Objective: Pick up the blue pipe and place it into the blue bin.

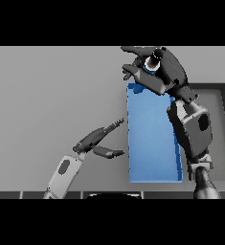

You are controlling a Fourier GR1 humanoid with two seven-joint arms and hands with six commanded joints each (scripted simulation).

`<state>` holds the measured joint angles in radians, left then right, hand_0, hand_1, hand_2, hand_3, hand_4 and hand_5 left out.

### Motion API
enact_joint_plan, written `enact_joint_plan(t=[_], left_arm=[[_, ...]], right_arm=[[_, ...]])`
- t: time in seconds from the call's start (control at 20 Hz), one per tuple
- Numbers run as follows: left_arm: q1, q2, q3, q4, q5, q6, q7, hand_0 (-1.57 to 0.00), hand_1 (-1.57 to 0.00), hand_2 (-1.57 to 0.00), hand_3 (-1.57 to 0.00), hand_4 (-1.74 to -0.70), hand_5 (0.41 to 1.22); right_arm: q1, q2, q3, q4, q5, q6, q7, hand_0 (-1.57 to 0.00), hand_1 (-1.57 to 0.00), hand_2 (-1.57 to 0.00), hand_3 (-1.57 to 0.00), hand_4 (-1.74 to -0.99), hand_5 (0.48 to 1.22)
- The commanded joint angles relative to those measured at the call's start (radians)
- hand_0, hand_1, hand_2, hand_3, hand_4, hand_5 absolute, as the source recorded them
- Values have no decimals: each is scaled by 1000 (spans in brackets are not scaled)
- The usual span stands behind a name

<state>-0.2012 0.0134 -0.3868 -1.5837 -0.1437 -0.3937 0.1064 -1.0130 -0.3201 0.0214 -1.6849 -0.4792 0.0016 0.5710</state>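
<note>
The blue bin (152,139) lies in the middle right of the table, long side running away from me. My right hand (157,67) hovers over the bin's far end, fingers curled round a blue pipe (147,69), its black tip and white ring sticking out of the top of the hand, with blue showing below them. The right forearm crosses over the bin's right wall. My left hand (97,141) rests low beside the bin's left wall, fingers straight and thumb spread, holding nothing.
A dark tray (221,110) with a raised rim lies to the right of the bin, partly hidden by my right arm. Bare grey table stretches to the left.
</note>
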Motion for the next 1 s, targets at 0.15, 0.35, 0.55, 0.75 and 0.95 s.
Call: enact_joint_plan(t=[0.15,0.35,0.55,0.75,0.95], left_arm=[[-11,3,-2,5,-15,6,-8,1,1,1,1,-877,412],[-20,6,6,22,-19,13,-8,1,1,1,1,-867,419],[-7,8,2,7,-2,0,-19,1,1,1,1,-875,422],[4,7,-2,-2,1,1,1,1,1,1,1,-880,427],[24,1,-17,-16,-8,9,-12,1,1,1,1,-887,423]], right_arm=[[82,-90,-49,63,40,16,-15,-1571,-1571,-1571,-1571,-1741,1221],[257,-120,-83,17,24,-13,16,-1571,-1571,-1571,-1571,-1741,1221],[446,-128,-71,-58,32,-32,37,-1571,-1571,-1571,-1571,-1741,1221],[608,-160,-7,-101,30,-141,39,-1571,-1571,-1571,-1571,-1741,1221],[714,-297,146,-122,-11,-350,39,-1571,-1571,-1571,-1508,-1741,1221]])
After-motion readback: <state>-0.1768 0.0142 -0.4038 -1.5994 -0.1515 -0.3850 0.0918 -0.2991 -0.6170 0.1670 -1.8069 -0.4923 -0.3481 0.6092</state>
